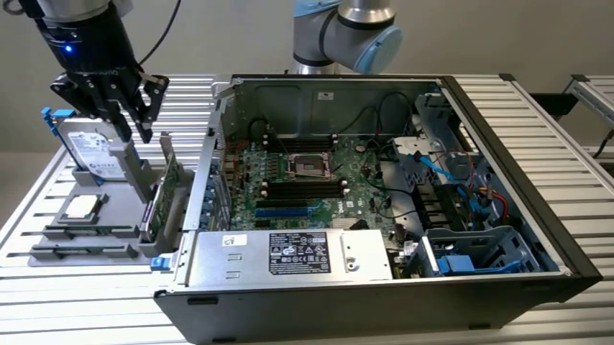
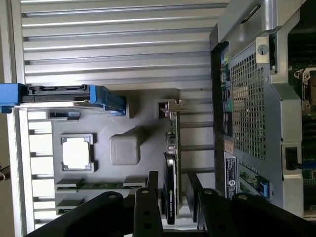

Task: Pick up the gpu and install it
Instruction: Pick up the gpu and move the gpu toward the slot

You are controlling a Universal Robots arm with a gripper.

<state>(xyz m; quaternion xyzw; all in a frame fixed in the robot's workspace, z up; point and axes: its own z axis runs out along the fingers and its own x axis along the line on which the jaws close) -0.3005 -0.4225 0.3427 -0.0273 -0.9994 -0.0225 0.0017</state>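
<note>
While the arm hangs over the near-left part of the worktop, a grey holder lies there, seen at the exterior view's left. On this holder a silver hard drive with a blue frame stands on its edge, and a small square chip lies flat in front of it.

A little more to the right, the pincer points down above the holder. Its two fingers are spread apart and they hold nothing. In the wrist view the pincer has one finger on each side of the gpu, with a gap on both sides, and the same hard drive and chip show beside it.

The gpu stands upright on its long edge in a slot at the right border of the holder, with its metal bracket at the far end. It is just beside the outer wall of the computer case, but not inside it.

Further right, the case lies open on the worktop, and the green main board shows on its floor. Behind the case stands the base of the arm.
</note>
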